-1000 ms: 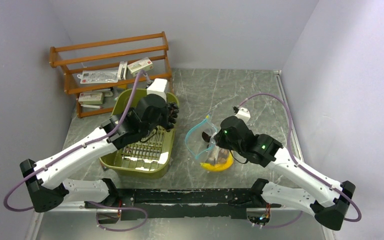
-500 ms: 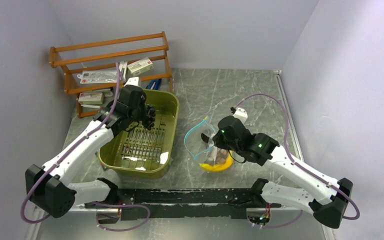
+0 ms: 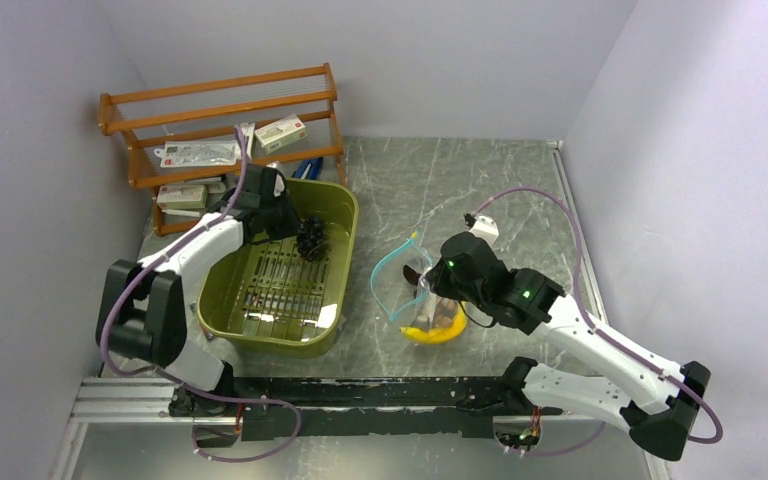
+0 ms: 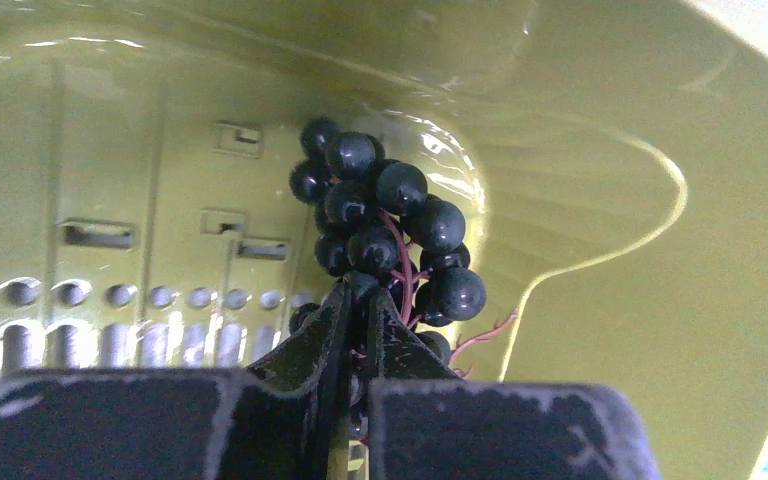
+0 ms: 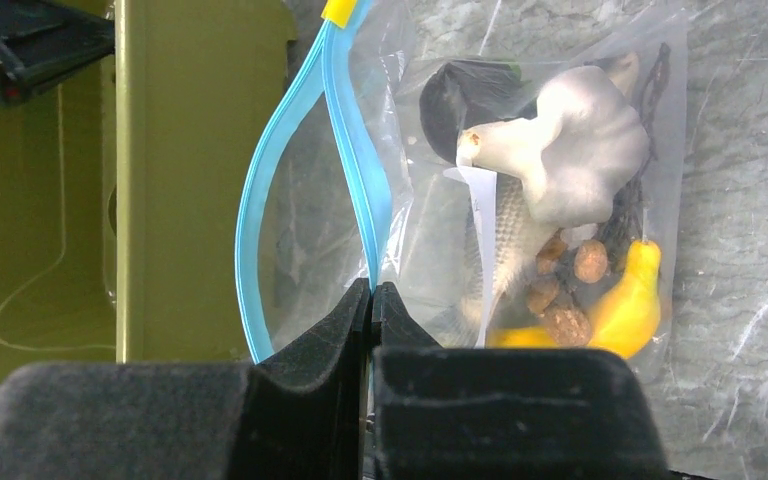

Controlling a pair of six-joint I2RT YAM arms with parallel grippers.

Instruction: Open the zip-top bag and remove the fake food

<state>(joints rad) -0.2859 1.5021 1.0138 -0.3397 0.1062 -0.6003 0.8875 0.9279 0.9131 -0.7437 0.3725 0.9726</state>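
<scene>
Pinching grapes inside bin, left gripper | right gripper clamped on zip-top bag | right-wrist-only: mushroom

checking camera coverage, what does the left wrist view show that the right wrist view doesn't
Only the left wrist view: the dark grapes, pinched between the nearly closed fingers of the left gripper, with the slotted inside of the olive green bin behind them.

Only the right wrist view: the zip-top bag, its mouth gaping and its plastic clamped in the shut right gripper, with the mushroom, fish and banana inside.

Both: the bin, seen from inside in one and from outside in the other.
</scene>
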